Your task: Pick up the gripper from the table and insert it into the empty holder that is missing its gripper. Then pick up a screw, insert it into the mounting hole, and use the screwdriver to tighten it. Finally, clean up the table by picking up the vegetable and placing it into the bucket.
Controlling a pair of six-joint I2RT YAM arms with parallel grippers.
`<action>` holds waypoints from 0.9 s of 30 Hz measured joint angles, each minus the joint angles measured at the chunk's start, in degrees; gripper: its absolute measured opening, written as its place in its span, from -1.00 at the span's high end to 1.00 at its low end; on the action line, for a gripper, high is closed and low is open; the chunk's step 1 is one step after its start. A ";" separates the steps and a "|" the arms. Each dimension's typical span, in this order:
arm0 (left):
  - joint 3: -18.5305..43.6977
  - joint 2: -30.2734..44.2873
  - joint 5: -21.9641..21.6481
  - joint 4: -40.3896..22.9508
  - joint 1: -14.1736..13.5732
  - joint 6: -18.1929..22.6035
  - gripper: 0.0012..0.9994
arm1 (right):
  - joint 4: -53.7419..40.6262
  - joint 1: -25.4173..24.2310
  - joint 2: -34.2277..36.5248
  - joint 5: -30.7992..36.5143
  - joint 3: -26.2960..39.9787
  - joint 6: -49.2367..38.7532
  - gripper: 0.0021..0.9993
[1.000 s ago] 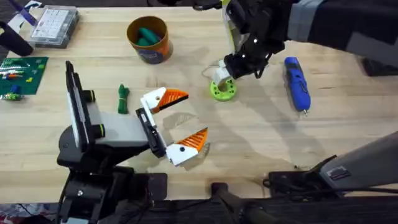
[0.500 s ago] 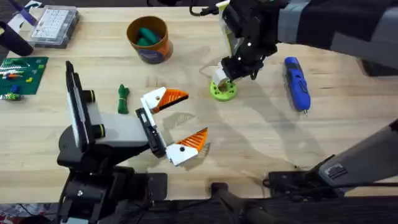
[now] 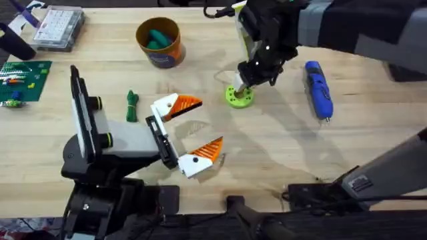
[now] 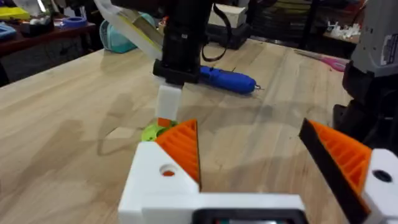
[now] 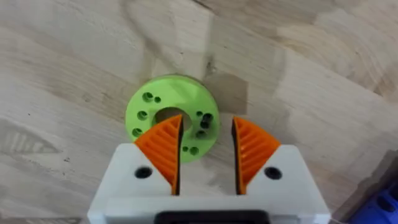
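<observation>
Counter: light wooden counter [image 3: 280, 150] with visible grain; a cluttered workshop with shelves and benches lies behind it in the left wrist view.
Far left: clear parts box [image 3: 59, 27] and green board [image 3: 23, 77] near the counter's edge.
Holder: the holder [image 3: 113, 143] lies at the lower left, its crossbar carrying both white-and-orange gripper pieces, the farther one [image 3: 175, 105] and the nearer one [image 3: 200, 157].
Left tool: left tool [image 4: 255, 165] with its orange pads spread well apart, holding nothing, facing across the counter toward the disc.
Vegetable: the vegetable [image 3: 132, 105] lies just beside the holder, its long axis running away from the camera; the left arm is nearer to it.
Bucket: the bucket [image 3: 160, 41] stands beyond the vegetable, teal pieces already inside.
Screw source: lime-green holed disc [image 3: 239, 97], flat on the counter at centre.
Right tool: right tool [image 5: 205, 152] points straight down over the disc, pads a narrow gap apart and gripping nothing, one pad over the centre hole and the other above the rim.
Key relation: the disc lies directly beneath the right tool, so a short straight descent looks like the next move for a screw.
Screwdriver: the screwdriver [image 3: 319, 90] lies right of the disc, tip toward the arms' bases, nearest the right arm.
</observation>
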 joint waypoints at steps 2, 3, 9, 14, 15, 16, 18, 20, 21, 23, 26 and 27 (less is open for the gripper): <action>0.00 0.00 0.00 -0.01 0.00 0.00 -0.97 | -0.08 0.00 -0.01 0.00 -0.01 0.00 0.13; 0.00 0.00 0.00 -0.01 0.00 0.00 -0.97 | -0.08 0.00 -0.02 0.00 -0.02 0.00 0.13; 0.00 0.00 0.00 -0.01 0.00 0.00 -0.97 | -0.04 0.00 -0.02 0.00 -0.01 0.00 0.13; 0.00 0.00 0.00 -0.01 0.00 0.00 -0.97 | -0.07 -0.44 0.00 0.00 0.00 -0.01 0.13; 0.00 0.00 0.00 -0.01 0.00 0.00 -0.97 | -0.07 -0.61 0.00 0.00 0.00 -0.02 0.12; 0.00 0.00 0.00 -0.01 0.00 0.00 -0.97 | -0.05 -0.81 0.00 0.00 -0.01 -0.02 0.12; 0.00 0.00 0.00 -0.01 0.00 0.00 -0.97 | -0.04 -1.16 0.00 0.00 -0.01 0.00 0.12; 0.00 0.00 0.00 -0.01 0.00 0.00 -0.97 | 0.09 -1.42 0.00 0.00 0.00 0.00 0.13; 0.00 0.00 0.00 -0.01 0.00 0.00 -0.97 | 0.14 -1.51 0.00 0.02 0.00 -0.03 0.13; 0.00 0.00 0.00 -0.01 0.00 0.00 -0.97 | 0.12 -1.55 0.00 0.00 -0.02 -0.04 0.12; 0.00 0.00 0.00 -0.01 0.00 0.00 -0.97 | 0.14 -1.55 0.00 0.00 0.00 -0.07 0.12; 0.00 0.00 0.00 -0.01 0.00 0.00 -0.97 | 0.14 -1.55 0.00 0.00 0.00 -0.07 0.12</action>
